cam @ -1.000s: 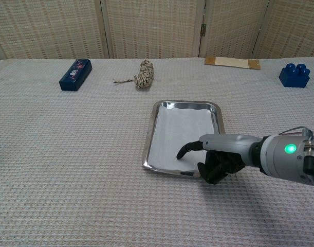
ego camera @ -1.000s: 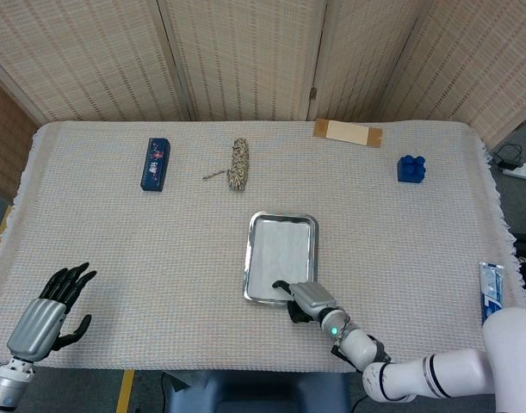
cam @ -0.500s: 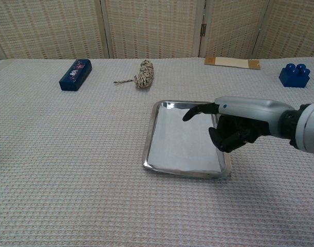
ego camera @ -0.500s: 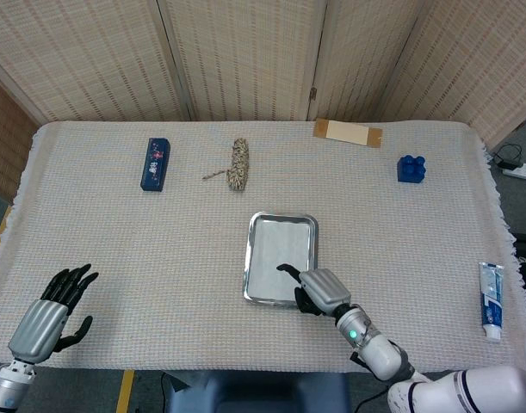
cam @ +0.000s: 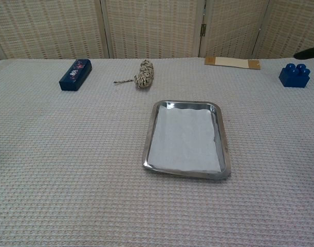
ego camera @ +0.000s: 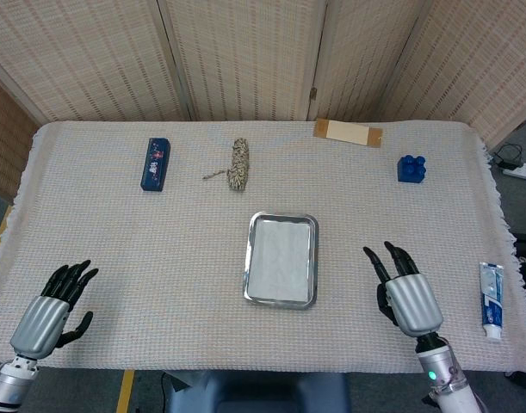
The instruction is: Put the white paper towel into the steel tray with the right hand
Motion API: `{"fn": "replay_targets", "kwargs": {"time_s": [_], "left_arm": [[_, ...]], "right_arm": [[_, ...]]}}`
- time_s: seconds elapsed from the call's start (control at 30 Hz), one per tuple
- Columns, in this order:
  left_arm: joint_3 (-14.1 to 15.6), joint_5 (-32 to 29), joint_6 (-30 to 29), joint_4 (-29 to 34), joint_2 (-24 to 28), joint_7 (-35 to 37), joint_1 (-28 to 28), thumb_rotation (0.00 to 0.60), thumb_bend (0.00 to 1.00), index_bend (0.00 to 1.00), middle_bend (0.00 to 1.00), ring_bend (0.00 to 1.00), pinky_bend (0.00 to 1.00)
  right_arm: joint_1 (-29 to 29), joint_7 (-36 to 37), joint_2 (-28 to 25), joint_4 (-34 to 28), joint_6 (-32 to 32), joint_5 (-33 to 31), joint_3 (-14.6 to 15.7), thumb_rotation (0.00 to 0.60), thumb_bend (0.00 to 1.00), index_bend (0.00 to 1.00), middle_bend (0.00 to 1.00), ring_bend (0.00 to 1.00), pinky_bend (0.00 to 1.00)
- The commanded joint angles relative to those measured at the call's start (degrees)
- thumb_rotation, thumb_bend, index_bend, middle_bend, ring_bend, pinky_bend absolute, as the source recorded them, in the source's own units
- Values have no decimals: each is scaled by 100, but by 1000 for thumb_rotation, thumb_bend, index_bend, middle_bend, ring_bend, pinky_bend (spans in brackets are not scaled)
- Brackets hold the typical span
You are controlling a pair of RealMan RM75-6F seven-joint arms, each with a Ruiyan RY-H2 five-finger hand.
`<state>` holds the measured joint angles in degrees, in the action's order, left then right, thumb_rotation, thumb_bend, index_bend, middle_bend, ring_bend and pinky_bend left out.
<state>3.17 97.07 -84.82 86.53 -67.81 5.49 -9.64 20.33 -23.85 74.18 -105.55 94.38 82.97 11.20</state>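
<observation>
The white paper towel (ego camera: 281, 258) lies flat inside the rectangular steel tray (ego camera: 249, 267) at the table's centre. The right hand (ego camera: 405, 292), at four o'clock from the tray, hovers empty, fingers spread. The left hand (ego camera: 52, 310), at eight o'clock, is likewise spread and empty.

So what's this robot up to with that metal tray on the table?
It was given one job: put the white paper towel into the steel tray with its right hand. The towel now lies flat inside the tray, so that looks done. The right hand hangs open to the tray's right, holding nothing, and the left hand sits open at the table's near left corner.
</observation>
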Motion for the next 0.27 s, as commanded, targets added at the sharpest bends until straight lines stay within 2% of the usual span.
{"fn": "replay_targets", "kwargs": {"time_s": [0.03,0.17,0.27], "left_arm": [[-23,-15,-8,-27,-19,21,-10,600,527,0,0,0,0],[-38,17,-21,-114,-96,-9,-30,600,526,0,0,0,0],[-39,15,1,-126,-129,-73,-42,600,526,0,0,0,0]], "right_arm": [[-756,-126,-19,602,829,559,181,600,661,0,0,2,75],[-1175,212,32,891,1242,718,56,600,624,0,0,0,30],[-1257,540,-86,890,1023,596,7,600,621,0,0,0,5]]}}
